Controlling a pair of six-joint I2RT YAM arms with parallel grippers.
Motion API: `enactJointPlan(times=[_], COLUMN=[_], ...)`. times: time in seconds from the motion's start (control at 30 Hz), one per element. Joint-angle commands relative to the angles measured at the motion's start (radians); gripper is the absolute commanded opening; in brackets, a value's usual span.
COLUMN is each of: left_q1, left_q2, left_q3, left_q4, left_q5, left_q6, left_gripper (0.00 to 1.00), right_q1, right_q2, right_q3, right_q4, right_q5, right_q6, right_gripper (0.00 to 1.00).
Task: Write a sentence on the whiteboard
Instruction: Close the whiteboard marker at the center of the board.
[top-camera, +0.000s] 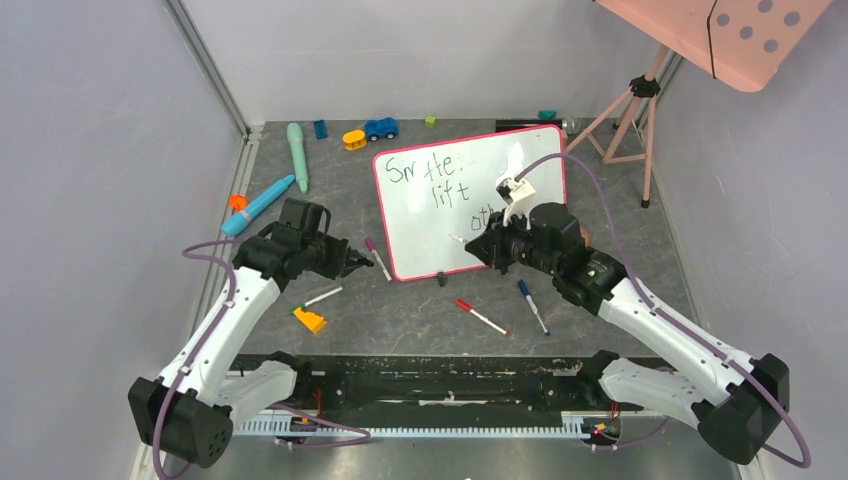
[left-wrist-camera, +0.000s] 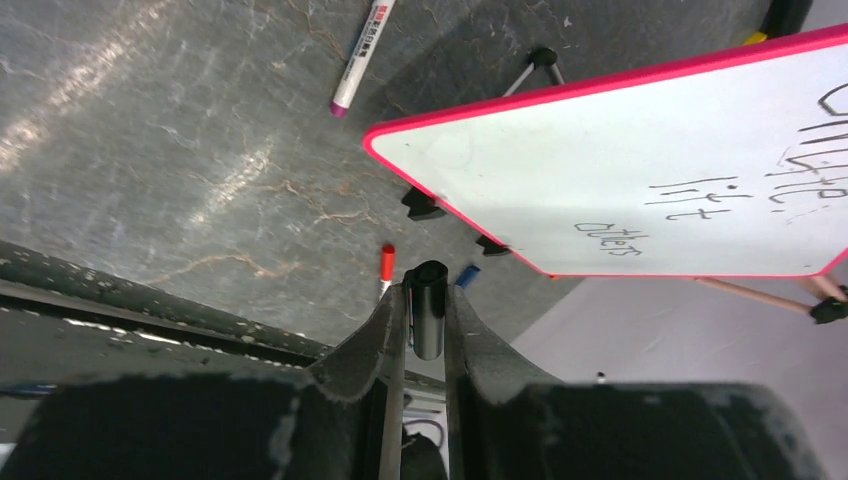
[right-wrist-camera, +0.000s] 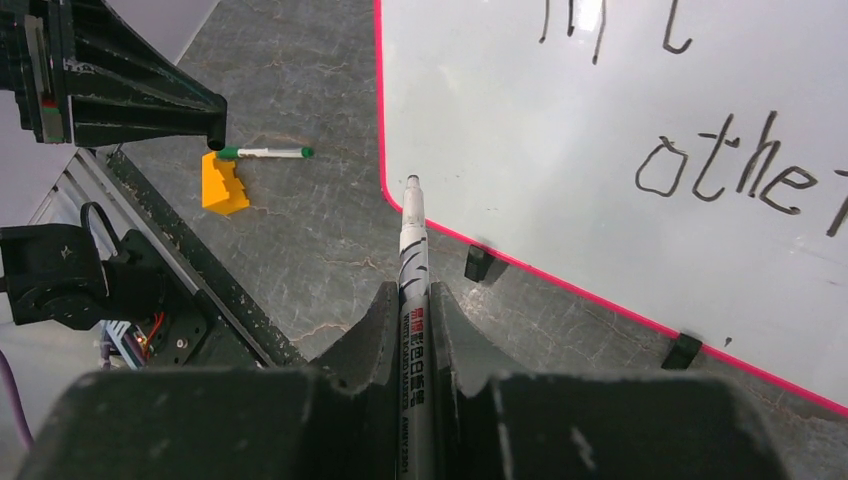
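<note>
Low centre frame, my right gripper (right-wrist-camera: 408, 300) clamps a marker (right-wrist-camera: 412, 255) by the whiteboard (right-wrist-camera: 560, 100); left gripper (left-wrist-camera: 425, 300) pinches a black cap (left-wrist-camera: 428, 320); the sentence (right-wrist-camera: 735, 172) looks unfinished: next, tip onto bare board

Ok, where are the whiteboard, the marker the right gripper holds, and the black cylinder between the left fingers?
whiteboard (top-camera: 415, 235): top view, bare lower-left surface.
marker (right-wrist-camera: 412, 265): right wrist view, striped barrel.
black cylinder (left-wrist-camera: 428, 315): left wrist view, its side.

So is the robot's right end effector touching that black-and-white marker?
Touching. The right wrist view shows the right end effector with both fingers pressed against the marker, with no gap on either side.
</note>
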Motion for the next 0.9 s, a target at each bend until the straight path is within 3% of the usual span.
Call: enactJointPlan(times=[0.0,0.23,0.33,0.47,0.87], left_q1=[-0.003,-0.003,-0.003,-0.003,-0.003], left_q2=[-0.021,0.014,0.063,0.082,0.100], left_q3=[0.044,0.077,0.122,0.169,0.131], left_q4=[-0.002,0.015,-0.003,-0.044,0.012], left_q5=[0.017,0.107,0.161,0.127,0.177], left_q6=[-0.185,-0.343,-0.333,-0.318,-0.395], left_gripper=[0.02,0.02,0.02,0.02,0.02], right_q1=[0.053,0.147,0.164,0.169,0.238], right_q2=[0.012,0.064,0.079,0.078,0.145], right_q3=[0.021,0.071,0.080,0.077,0.139], right_q4=[0.067,0.068,0.077,0.081,0.132], right_q5=[0.058,0.121,0.140,0.150,0.116], right_q6=[-0.035,-0.081,-0.085,-0.078,-0.078], right_gripper=[0.00,0.00,0.00,0.00,0.00])
